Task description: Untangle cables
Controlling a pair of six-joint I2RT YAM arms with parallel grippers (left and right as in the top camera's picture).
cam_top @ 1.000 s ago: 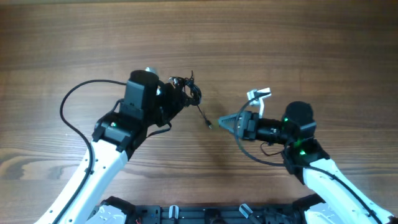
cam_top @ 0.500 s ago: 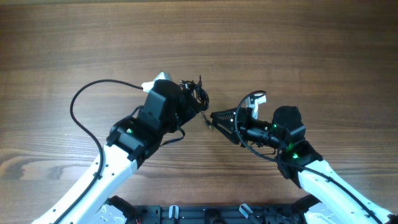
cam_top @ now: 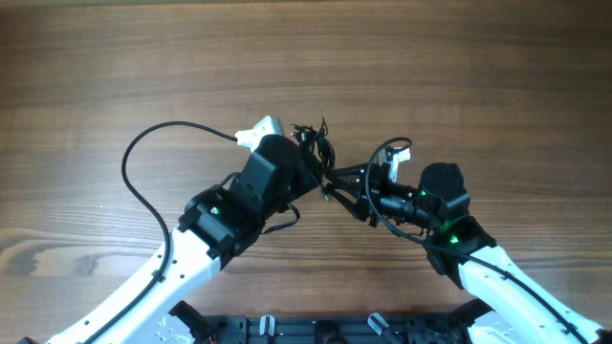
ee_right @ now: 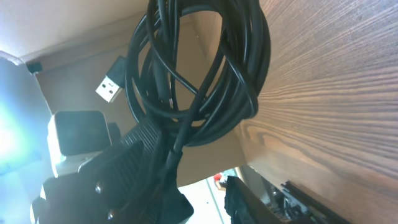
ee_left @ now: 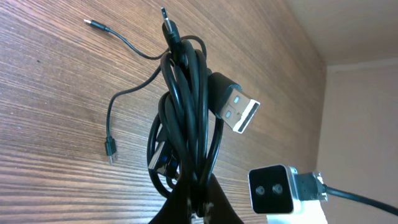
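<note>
Reaching in from the near-left corner of the table (cam_top: 459, 57), the left arm angles up to mid-table. The left gripper (cam_top: 308, 166) has its jaws fully closed, clamped on the cables (cam_top: 316, 143). In the left wrist view the black cords are squeezed between both fingers (ee_left: 217, 210) at the base of the bundle. The bundle is several loops bunched into one long tangle, sticking out from the jaws. A USB plug (ee_left: 239, 111) pokes out on the right side of it. Two thin cords trail off to the left, one ending in a small plug (ee_left: 111, 151), the other in a thin tip (ee_left: 93, 23), both over the wood. Cannot tell if the main loops touch the table. The cables sit about mid-table between the two arms, well away from the far edge.

The right gripper (cam_top: 335, 179) comes in from the near-right corner, its tip right at the bundle just beside the left jaws. The right wrist view is filled by the loops and the left arm's ribbed finger (ee_right: 140, 146); its own jaw tips show apart at the bottom edge. The right jaws are partly open; cannot tell whether they hold any cord.
</note>
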